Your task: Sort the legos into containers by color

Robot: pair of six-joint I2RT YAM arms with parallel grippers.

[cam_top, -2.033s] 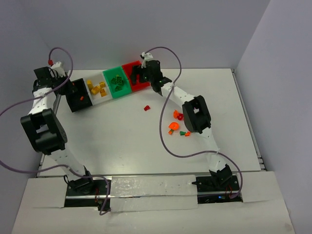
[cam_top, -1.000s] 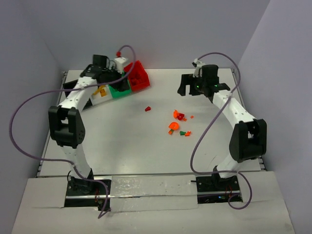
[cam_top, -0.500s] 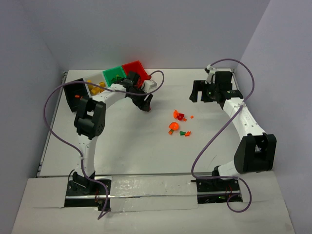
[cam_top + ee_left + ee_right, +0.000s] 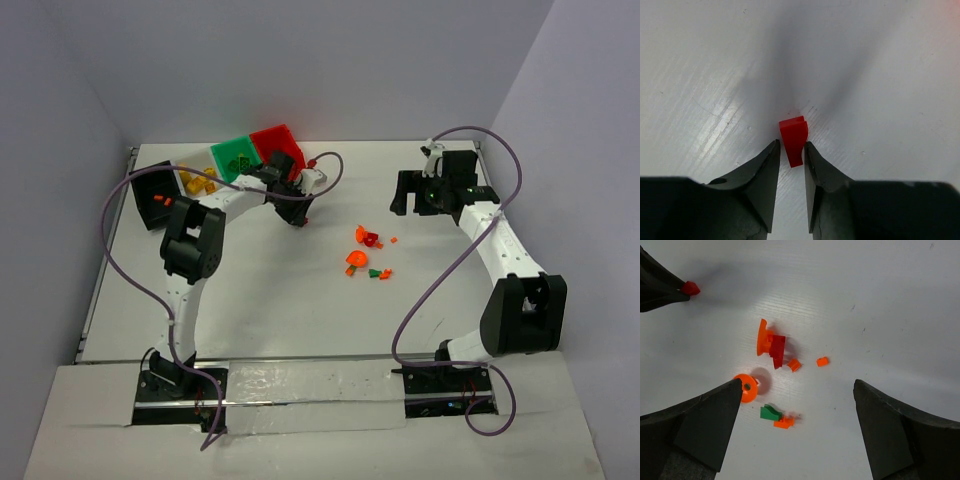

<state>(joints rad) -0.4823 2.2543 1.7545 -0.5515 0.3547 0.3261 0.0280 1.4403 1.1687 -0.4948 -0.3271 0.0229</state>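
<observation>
My left gripper [image 4: 299, 214] [image 4: 791, 146] is down on the table with its fingertips closing on both sides of a small red lego [image 4: 793, 137], right of the bins. That lego also shows in the right wrist view [image 4: 690, 288]. My right gripper [image 4: 407, 193] [image 4: 797, 385] is wide open and empty, held above the table's back right. Below it lie loose legos: an orange and red piece [image 4: 770, 342], an orange wheel [image 4: 745, 388], a green piece [image 4: 769, 413] and small orange bits [image 4: 823, 361]. The black bin [image 4: 152, 196], white bin [image 4: 197, 180], green bin [image 4: 234, 158] and red bin [image 4: 277, 144] stand in a row at the back left.
The loose legos show as a cluster [image 4: 366, 250] at mid-table in the top view. Yellow pieces lie in the white bin and green ones in the green bin. Purple cables loop from both arms. Grey walls close in the table's back and sides.
My left arm swung from over the bins to the lone red lego and set its fingers around it. My right arm left the red bin and moved to the back right.
</observation>
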